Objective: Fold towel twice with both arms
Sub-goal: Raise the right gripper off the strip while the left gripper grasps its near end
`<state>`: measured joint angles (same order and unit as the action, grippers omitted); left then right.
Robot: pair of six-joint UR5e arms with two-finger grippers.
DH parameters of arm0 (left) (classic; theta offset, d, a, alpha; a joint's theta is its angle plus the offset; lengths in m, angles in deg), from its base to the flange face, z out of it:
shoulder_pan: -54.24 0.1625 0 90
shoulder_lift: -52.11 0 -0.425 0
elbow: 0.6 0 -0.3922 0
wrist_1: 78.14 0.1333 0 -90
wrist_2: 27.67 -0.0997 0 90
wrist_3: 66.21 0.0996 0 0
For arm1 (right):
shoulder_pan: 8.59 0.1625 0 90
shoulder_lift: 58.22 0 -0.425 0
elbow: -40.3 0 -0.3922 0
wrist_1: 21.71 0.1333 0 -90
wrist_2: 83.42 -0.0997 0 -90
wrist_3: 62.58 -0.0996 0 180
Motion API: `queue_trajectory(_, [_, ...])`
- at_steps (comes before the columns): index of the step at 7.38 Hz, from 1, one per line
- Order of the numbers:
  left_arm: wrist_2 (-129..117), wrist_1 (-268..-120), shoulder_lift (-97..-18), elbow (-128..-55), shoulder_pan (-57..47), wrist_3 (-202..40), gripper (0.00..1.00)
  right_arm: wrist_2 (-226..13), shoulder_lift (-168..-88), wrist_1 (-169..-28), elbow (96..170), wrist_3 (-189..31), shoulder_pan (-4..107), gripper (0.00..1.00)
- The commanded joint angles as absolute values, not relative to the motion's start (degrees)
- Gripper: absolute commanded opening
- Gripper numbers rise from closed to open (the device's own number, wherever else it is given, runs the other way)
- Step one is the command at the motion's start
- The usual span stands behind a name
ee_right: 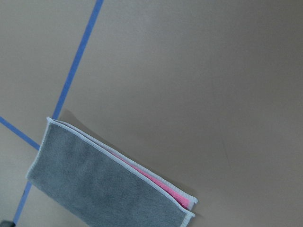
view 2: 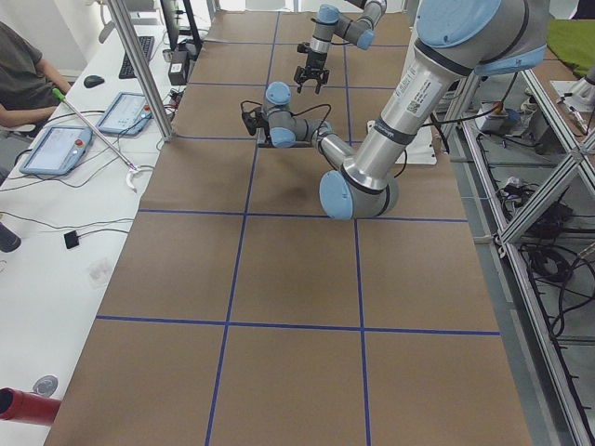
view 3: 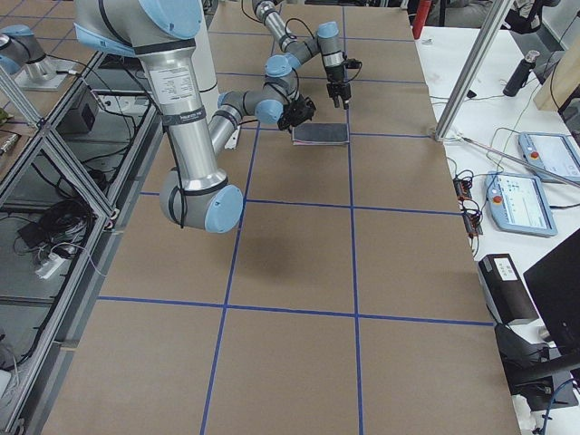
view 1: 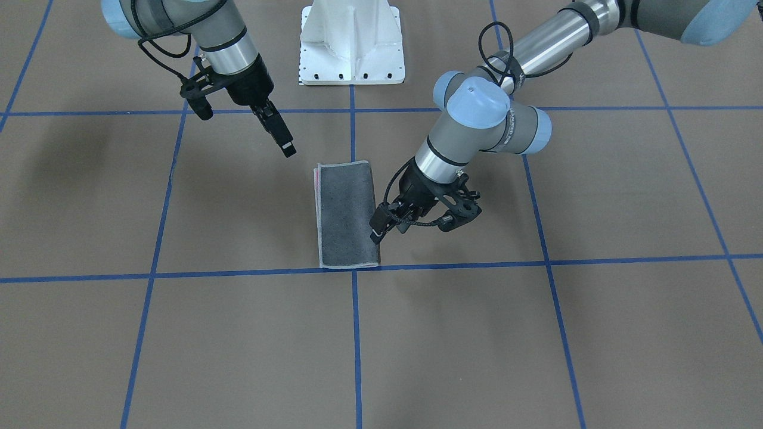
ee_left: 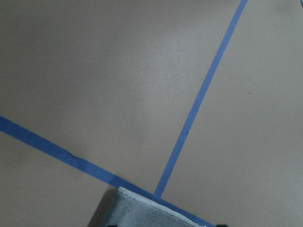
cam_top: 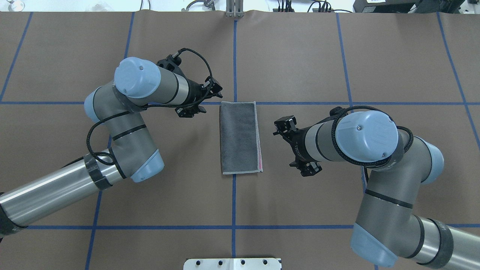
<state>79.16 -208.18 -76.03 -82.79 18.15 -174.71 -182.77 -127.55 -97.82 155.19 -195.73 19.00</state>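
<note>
Overhead exterior | towel (cam_top: 240, 137) folded once, second fold pending | my left pincer (view 1: 378, 233) parted | right pincer (view 1: 287, 148) state: open | next, likely: grip short-end corners

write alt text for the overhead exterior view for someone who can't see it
A towel folded in half, dark grey face up, lies at the centre of a brown table gridded with blue tape. The left arm and right arm flank its long sides.

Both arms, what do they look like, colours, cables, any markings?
The left arm and right arm match: silver-grey tubes, rounded light blue joint caps, black bands around the segments, and a black braided cable looping at each wrist. The left hand and right hand are black, with slim fingers.
</note>
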Motion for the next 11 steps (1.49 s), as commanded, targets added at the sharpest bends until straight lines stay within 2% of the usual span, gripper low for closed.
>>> queue_trajectory(1, [72.15,-199.31,-72.27,-93.53,25.36,-179.93,0.67,-182.65,-128.44,-97.74,154.65,-187.96,20.68,1.0])
queue_trajectory(3, [64.28,-190.58,-69.97,-100.68,33.48,-180.55,0.67,-182.73,-129.41,-97.82,153.69,-182.92,23.21,1.0])
queue_trajectory(4, [63.83,-190.46,-69.71,-100.53,35.94,-182.82,0.95,-182.91,-130.37,-97.91,153.25,-179.16,23.4,1.0])
queue_trajectory(5, [62.09,-190.46,-70.05,-99.92,37.79,-183.28,1.0,-185.26,-131.42,-97.82,153.24,-176.34,24.54,1.0])
queue_trajectory(6, [61.37,-190.46,-70.05,-99.65,38.07,-183.02,1.0,-185.8,-132.13,-97.74,153.24,-175.97,25.24,1.0])
queue_trajectory(7, [61.45,-190.9,-70.14,-98.6,38.07,-182.59,0.97,-185.81,-132.31,-97.74,153.24,-175.96,25.34,1.0])
queue_trajectory(8, [61.46,-192.29,-70.49,-97.81,37.9,-182.49,0.83,-185.9,-133.1,-97.65,153.24,-175.87,25.34,1.0])
queue_trajectory(10, [61.46,-193.01,-70.58,-97.45,37.81,-182.49,0.64,-185.9,-133.81,-97.56,153.16,-175.17,25.69,1.0])
queue_trajectory(11, [61.46,-193.1,-70.58,-97.45,37.63,-182.49,0.6,-185.81,-133.81,-97.56,153.16,-175.17,25.69,1.0])
